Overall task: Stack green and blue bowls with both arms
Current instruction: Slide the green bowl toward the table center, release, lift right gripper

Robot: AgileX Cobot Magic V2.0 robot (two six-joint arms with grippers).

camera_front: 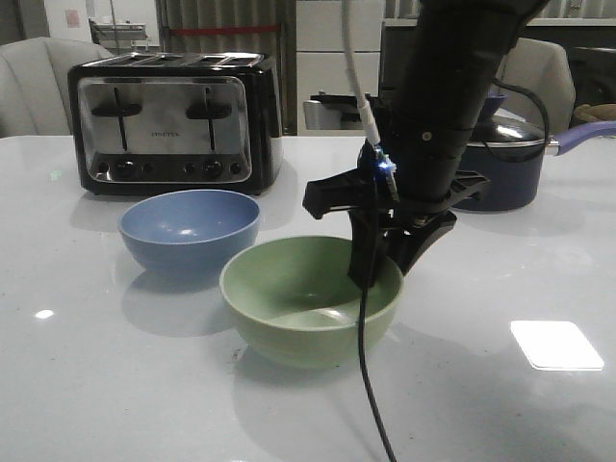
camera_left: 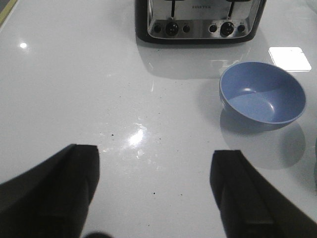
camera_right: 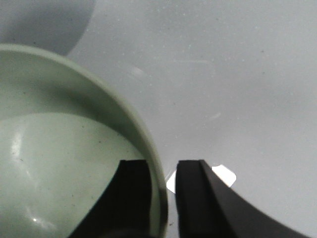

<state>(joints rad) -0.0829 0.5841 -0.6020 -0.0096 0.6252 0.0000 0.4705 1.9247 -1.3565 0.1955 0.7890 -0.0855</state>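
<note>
The green bowl (camera_front: 289, 289) sits upright on the white table near the front middle. The blue bowl (camera_front: 188, 226) sits upright just behind and to its left, close beside it. My right gripper (camera_front: 371, 274) reaches down onto the green bowl's right rim. In the right wrist view the gripper (camera_right: 163, 163) has one finger inside the green bowl (camera_right: 59, 148) and the other outside, jaws close together astride the rim. My left gripper (camera_left: 154, 151) is wide open and empty over bare table. The blue bowl (camera_left: 262, 94) lies ahead of it, to one side.
A black and chrome toaster (camera_front: 173, 120) stands at the back left, behind the blue bowl; it also shows in the left wrist view (camera_left: 198, 20). A dark lidded saucepan (camera_front: 500, 164) with a blue handle stands at the back right, behind the right arm.
</note>
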